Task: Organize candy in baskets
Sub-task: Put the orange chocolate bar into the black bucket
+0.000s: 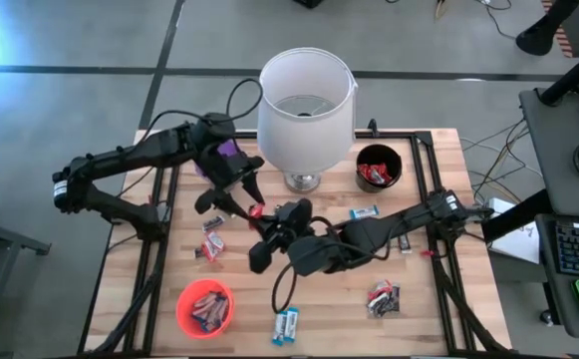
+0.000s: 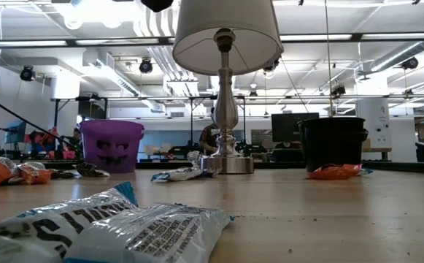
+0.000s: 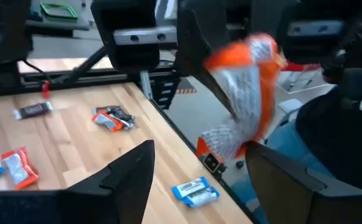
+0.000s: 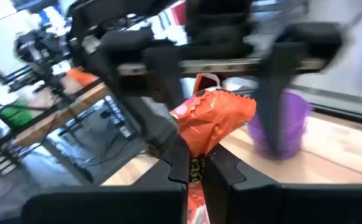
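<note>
Holding an orange-wrapped candy (image 4: 213, 121) pinched in my right gripper (image 4: 196, 163) just before the lamp (image 1: 305, 100), I see my left gripper (image 1: 231, 195) partly open, seemingly around it.

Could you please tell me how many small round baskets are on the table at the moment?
3. The purple basket sits at the far left, partly hidden under the left arm; the black basket stands right of the lamp; the orange basket sits near the front left.
</note>
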